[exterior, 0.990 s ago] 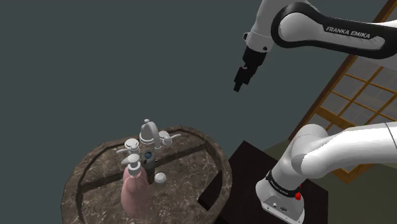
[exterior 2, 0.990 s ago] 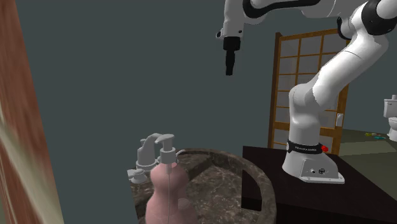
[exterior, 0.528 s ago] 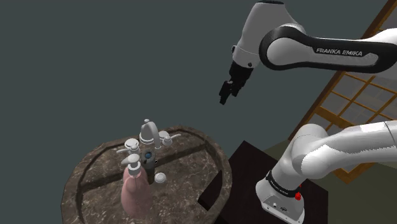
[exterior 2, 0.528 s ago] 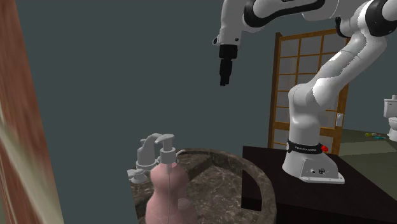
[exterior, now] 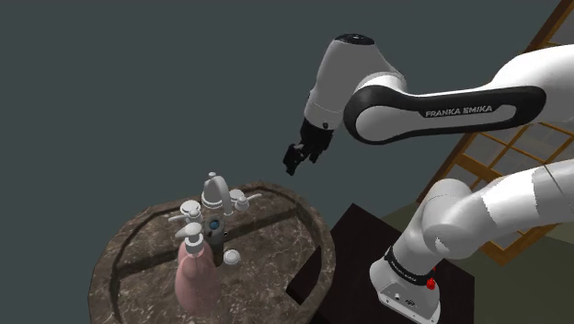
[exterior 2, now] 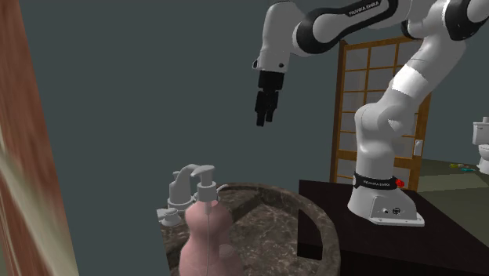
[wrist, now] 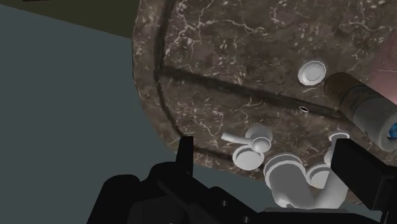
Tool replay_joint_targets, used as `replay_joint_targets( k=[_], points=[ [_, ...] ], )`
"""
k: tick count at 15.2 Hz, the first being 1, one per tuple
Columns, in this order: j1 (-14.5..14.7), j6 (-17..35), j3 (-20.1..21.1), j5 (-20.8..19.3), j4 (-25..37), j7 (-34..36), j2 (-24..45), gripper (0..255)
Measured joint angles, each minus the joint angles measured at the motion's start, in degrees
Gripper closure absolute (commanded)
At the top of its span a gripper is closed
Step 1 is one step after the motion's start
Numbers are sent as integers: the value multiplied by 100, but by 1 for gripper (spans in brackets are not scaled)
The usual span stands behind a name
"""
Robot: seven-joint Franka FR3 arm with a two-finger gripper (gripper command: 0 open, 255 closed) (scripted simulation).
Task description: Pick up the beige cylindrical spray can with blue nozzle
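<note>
The spray can (wrist: 361, 105) is a beige cylinder with a pale cap and a blue nozzle. It stands in the round dark marble sink (wrist: 210, 57), just beside the pink soap bottle (wrist: 382, 60). In the shoulder view the can (exterior: 216, 228) is small, its top peeking out between the faucet (exterior: 216, 191) and the pink pump bottle (exterior: 196, 276). My gripper (exterior: 292, 162) hangs in the air well above the sink's far rim, fingers apart and holding nothing. It also hangs high over the basin in the second exterior view (exterior 2: 264, 114). In the wrist view the gripper (wrist: 270, 167) looks down on the faucet.
A grey faucet (wrist: 289, 181) with two side handles stands on the sink's rim, and a white drain plug (wrist: 311, 72) lies in the basin. The dark stand (exterior: 363, 241) sits to the shoulder view's right of the sink. A lattice door (exterior 2: 376, 94) stands behind the arm.
The arm has swung toward the shoulder view's left and lower, bringing the gripper from high above the stand side to over the sink's rim. Nothing on the sink has moved.
</note>
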Motion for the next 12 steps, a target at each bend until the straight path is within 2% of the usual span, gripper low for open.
replay_joint_targets(
  k=[3, 7, 10, 12],
  points=[
    [-15, 487, 427, 23, -20, 565, 374, 0],
    [-201, 1114, 1025, -178, 210, 1392, 1131, 0],
    [-419, 1497, 1515, -539, 483, 2131, 1762, 0],
    [-613, 1758, 1869, -948, 702, 2738, 2279, 0]
  ],
)
